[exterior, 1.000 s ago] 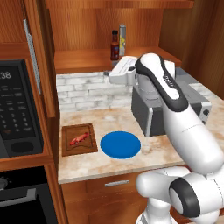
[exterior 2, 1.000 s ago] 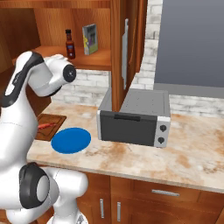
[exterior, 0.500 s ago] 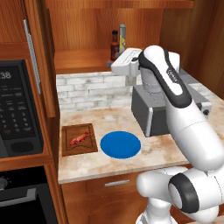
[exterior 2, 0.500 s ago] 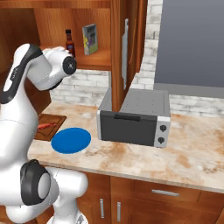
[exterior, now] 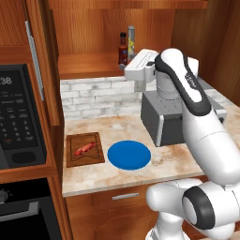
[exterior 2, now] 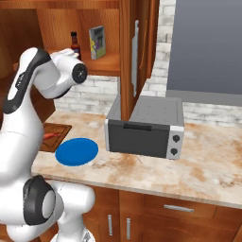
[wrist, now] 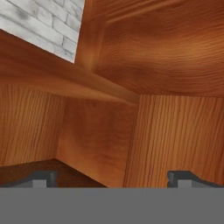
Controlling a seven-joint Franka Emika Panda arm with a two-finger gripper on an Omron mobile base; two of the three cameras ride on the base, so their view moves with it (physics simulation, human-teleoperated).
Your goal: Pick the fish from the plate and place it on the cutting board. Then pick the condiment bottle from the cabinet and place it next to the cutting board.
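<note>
Up at the cabinet (exterior: 89, 33) shelf, my gripper (wrist: 112, 178) stands wide and empty, looking into bare wood rather than at the condiment bottle (exterior: 123, 48). The risk, as I judge it: pushing forward from here I would close on nothing, or clip the taller grey-edged box beside the bottle and topple both. The bottle stands just beyond my hand and slightly to its left, near the front of the shelf. The fish (exterior: 84, 149) already lies on the cutting board (exterior: 84, 149) — far below me, beside the plate (exterior: 129, 154).
</note>
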